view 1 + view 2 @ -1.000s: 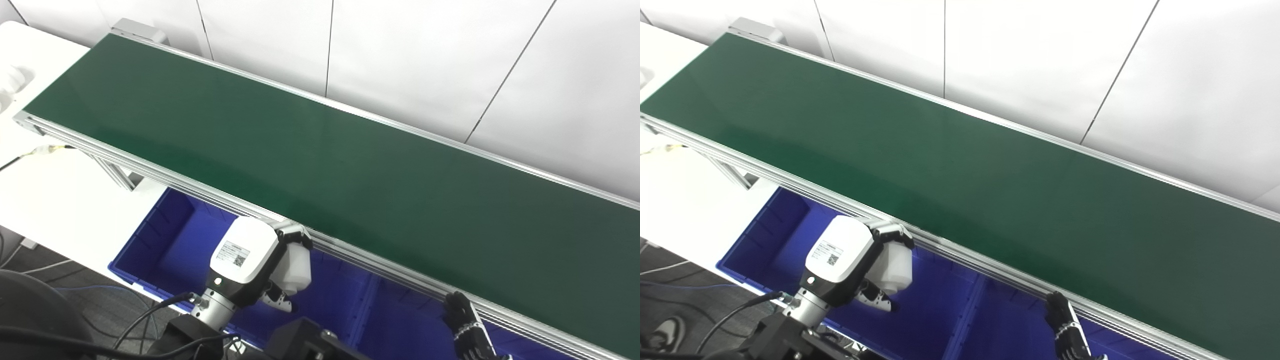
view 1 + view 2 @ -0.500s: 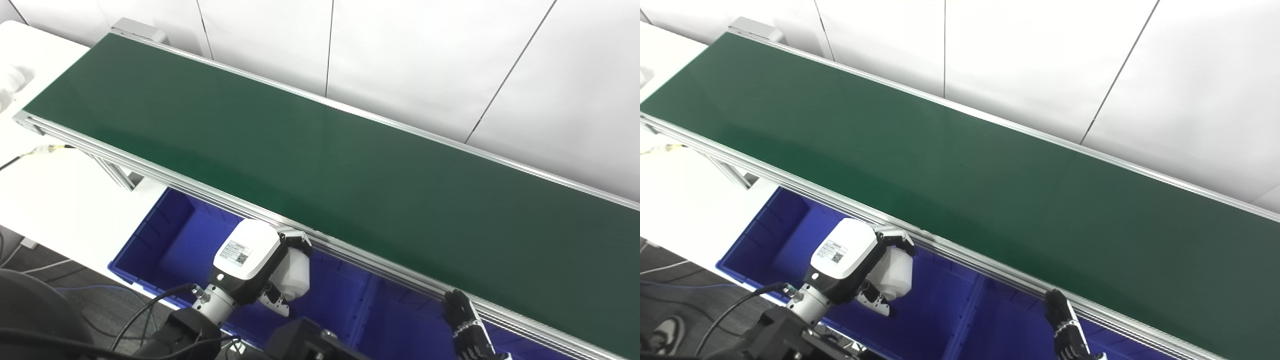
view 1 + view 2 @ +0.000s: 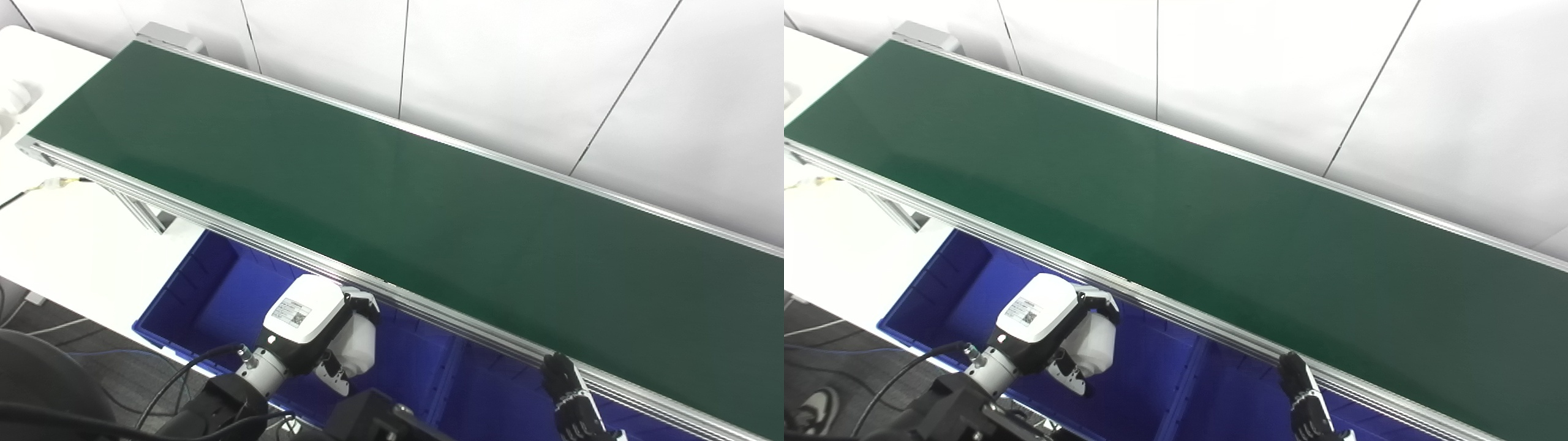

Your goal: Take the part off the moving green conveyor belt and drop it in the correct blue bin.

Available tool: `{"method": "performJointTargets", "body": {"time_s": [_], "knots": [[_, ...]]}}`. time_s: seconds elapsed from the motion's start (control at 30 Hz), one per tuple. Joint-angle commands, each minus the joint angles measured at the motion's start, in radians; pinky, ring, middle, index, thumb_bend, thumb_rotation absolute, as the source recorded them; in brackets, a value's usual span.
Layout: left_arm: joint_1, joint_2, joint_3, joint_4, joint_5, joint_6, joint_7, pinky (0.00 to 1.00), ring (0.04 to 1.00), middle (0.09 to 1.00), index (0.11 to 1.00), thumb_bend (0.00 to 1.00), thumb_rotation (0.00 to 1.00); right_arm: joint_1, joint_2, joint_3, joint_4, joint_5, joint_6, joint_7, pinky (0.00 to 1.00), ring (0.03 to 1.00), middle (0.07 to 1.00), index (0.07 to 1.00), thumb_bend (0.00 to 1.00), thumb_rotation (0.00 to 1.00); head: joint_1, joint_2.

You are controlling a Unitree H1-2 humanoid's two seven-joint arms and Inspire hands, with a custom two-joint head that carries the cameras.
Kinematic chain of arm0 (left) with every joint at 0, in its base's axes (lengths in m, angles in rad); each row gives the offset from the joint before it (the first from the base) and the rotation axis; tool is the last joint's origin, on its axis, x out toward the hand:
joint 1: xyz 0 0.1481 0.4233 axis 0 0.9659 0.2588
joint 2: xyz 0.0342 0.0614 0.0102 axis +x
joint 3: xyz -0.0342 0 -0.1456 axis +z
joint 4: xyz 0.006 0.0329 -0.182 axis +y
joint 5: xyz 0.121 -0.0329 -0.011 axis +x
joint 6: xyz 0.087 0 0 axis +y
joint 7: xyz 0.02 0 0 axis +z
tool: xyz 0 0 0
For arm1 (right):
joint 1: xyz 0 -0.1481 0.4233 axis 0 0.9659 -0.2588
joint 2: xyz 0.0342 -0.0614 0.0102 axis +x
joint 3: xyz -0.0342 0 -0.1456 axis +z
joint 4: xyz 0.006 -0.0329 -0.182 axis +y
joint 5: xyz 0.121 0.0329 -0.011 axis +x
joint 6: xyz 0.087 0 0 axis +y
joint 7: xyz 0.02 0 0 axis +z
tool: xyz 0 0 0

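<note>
Now white blocky part [image 3: 357, 346] gripped in left hand [image 3: 318, 334] over blue bin [image 3: 202, 294].

Twin head views, side by side, angled down over the same conveyor belt [image 3: 392, 202] and blue bins [image 3: 226, 294].

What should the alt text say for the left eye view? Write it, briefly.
The robot's left hand holds a white plastic part over an open blue bin, beside a bare green conveyor belt; the black right hand waits near the belt's edge.

- We see a white table [image 3: 73, 245] at the left.
- We see white wall panels [image 3: 520, 73] behind, split by thin dark seams.
- We see cables [image 3: 55, 327] trailing over grey floor.
</note>
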Motion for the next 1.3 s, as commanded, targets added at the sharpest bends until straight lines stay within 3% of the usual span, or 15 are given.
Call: {"method": "performJointTargets", "body": {"time_s": [0.0,0.03,0.07,0.1,0.13,0.17,0.33,0.73,0.9,1.17,1.2,1.23,1.27], "knots": [[0.001,0.025,-0.008,-0.037,0.002,0.006,-0.016,0.42,0.439,0.52,0.487,0.5,0.0,0.005,0.007,-0.001,-0.034,0.006,-0.006,-0.001,0.97,0.964,0.954,0.965,0.98,0.9,-0.001,0.001],[0.001,0.032,-0.01,-0.042,0.014,0.009,-0.029,0.43,0.475,0.517,0.484,0.51,0.0,0.005,0.007,0.0,-0.036,0.006,-0.004,-0.002,0.97,0.964,0.953,0.965,0.98,0.9,-0.002,0.001],[0.001,0.04,-0.013,-0.047,0.03,0.012,-0.041,0.5,0.542,0.577,0.49,0.52,0.05,0.006,0.008,0.0,-0.037,0.005,-0.003,-0.002,0.97,0.962,0.952,0.965,0.98,0.9,-0.004,0.001],[0.001,0.046,-0.016,-0.052,0.044,0.016,-0.05,0.55,0.597,0.622,0.561,0.8,0.25,0.006,0.008,0.0,-0.037,0.006,-0.004,-0.002,0.97,0.963,0.953,0.964,0.98,0.9,-0.004,0.001],[0.001,0.051,-0.019,-0.057,0.057,0.019,-0.057,0.6,0.642,0.659,0.606,0.92,0.37,0.006,0.008,0.0,-0.037,0.007,-0.004,-0.001,0.97,0.967,0.954,0.964,0.98,0.9,-0.004,0.001],[0.001,0.055,-0.022,-0.061,0.065,0.021,-0.06,0.64,0.679,0.691,0.639,0.98,0.44,0.007,0.008,0.0,-0.037,0.009,-0.002,-0.001,0.97,0.97,0.954,0.963,0.98,0.9,-0.004,0.001],[0.003,0.064,-0.029,-0.067,0.076,0.029,-0.056,0.68,0.716,0.727,0.675,1.0,0.53,0.008,0.007,0.0,-0.043,0.011,0.004,0.0,0.98,0.97,0.957,0.966,0.98,0.9,-0.002,0.001],[0.007,0.063,-0.033,-0.07,0.058,0.024,-0.033,0.67,0.711,0.723,0.671,1.0,0.52,0.009,0.004,-0.001,-0.046,0.014,0.006,0.002,0.97,0.969,0.955,0.963,0.98,0.89,-0.021,0.004],[0.013,0.079,-0.033,-0.083,-0.007,-0.034,0.005,0.65,0.693,0.707,0.657,1.0,0.54,0.008,0.006,0.006,-0.04,0.009,-0.007,0.005,0.97,0.971,0.955,0.963,0.96,0.89,-0.104,0.021],[0.073,0.079,-0.113,-0.178,-0.232,-0.101,-0.098,0.73,0.748,0.761,0.693,1.0,0.69,0.019,0.04,0.017,-0.071,-0.051,0.015,-0.035,0.96,0.959,0.952,0.952,1.0,0.92,-0.257,0.05],[0.077,0.082,-0.124,-0.187,-0.264,-0.11,-0.11,0.75,0.765,0.776,0.705,1.0,0.71,0.021,0.049,0.02,-0.076,-0.064,0.018,-0.042,0.95,0.955,0.948,0.949,1.0,0.93,-0.319,0.057],[0.08,0.082,-0.136,-0.194,-0.29,-0.125,-0.116,0.75,0.773,0.781,0.711,1.0,0.73,0.022,0.056,0.024,-0.08,-0.069,0.019,-0.046,0.95,0.952,0.946,0.949,1.0,0.95,-0.319,0.057],[0.082,0.084,-0.143,-0.196,-0.316,-0.142,-0.118,0.76,0.781,0.787,0.722,1.0,0.76,0.023,0.066,0.028,-0.08,-0.074,0.019,-0.05,0.95,0.954,0.945,0.951,1.0,0.96,-0.373,0.059]]}}
